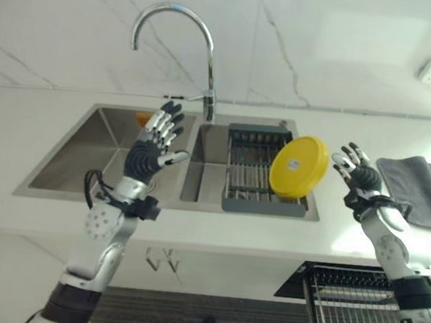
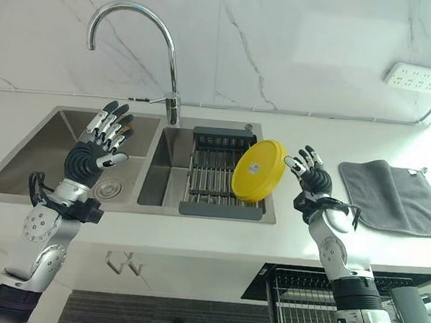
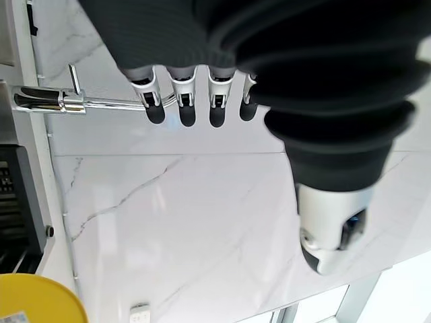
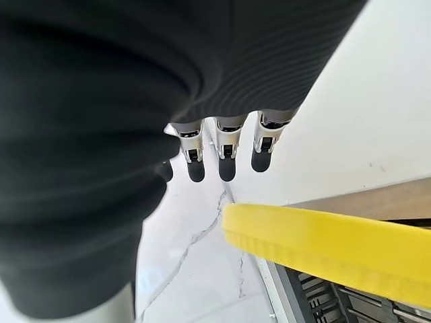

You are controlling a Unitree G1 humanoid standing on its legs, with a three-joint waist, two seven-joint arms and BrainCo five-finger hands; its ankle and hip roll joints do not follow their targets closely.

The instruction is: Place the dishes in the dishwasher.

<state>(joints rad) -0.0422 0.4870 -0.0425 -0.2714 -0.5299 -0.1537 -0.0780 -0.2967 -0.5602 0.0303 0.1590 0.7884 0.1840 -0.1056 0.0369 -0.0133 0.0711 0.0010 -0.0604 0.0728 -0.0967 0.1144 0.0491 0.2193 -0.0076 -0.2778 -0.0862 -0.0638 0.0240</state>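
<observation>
A curved chrome faucet [image 1: 183, 34] arcs over the double steel sink [image 1: 73, 153], a grey cloth [image 2: 394, 194] lies on the counter at three o'clock, and a white wall socket [image 2: 421, 77] sits at two o'clock.

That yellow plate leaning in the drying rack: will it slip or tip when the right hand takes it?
The yellow plate stands on edge in the drying rack, so a nudge may tip or roll it. It looks like smooth, stiff plastic, probably light and possibly slippery. The right hand, open beside it, should probably pinch the rim.
</observation>
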